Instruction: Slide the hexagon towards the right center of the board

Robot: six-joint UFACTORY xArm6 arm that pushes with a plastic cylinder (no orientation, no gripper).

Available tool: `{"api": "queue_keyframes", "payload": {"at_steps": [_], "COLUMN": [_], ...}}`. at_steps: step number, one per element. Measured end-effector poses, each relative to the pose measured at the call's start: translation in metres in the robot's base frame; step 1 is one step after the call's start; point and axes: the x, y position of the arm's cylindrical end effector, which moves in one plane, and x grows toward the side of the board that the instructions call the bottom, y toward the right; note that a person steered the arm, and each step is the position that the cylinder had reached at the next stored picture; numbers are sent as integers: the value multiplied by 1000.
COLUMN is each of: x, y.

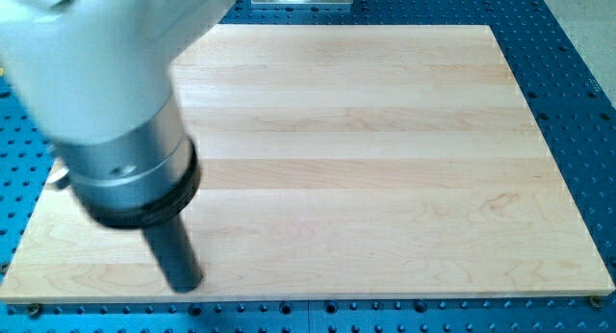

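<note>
Camera view. Wooden board (385,160) lies on a blue perforated bench (577,73), grain running left to right. The arm's grey housing (96,83) fills the view's top left, narrowing through a dark collar (144,193) to the straight dark rod (176,251). My tip (190,285) rests near the board's bottom edge, toward the view's bottom left. No blocks are visible; the arm may hide some.

Lab bench, blue perforated table (568,102), wooden board (366,160)
</note>
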Motion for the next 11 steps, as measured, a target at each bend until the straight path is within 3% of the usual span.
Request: {"api": "queue_keyframes", "payload": {"at_steps": [2,3,4,5,6,7,8,9,10,11], "x": [-4,-25,-83,-98,-110,-203,-221,-226,-139,-125], "y": [-139,-153,-80,27,68,157,219,110,93,146]}}
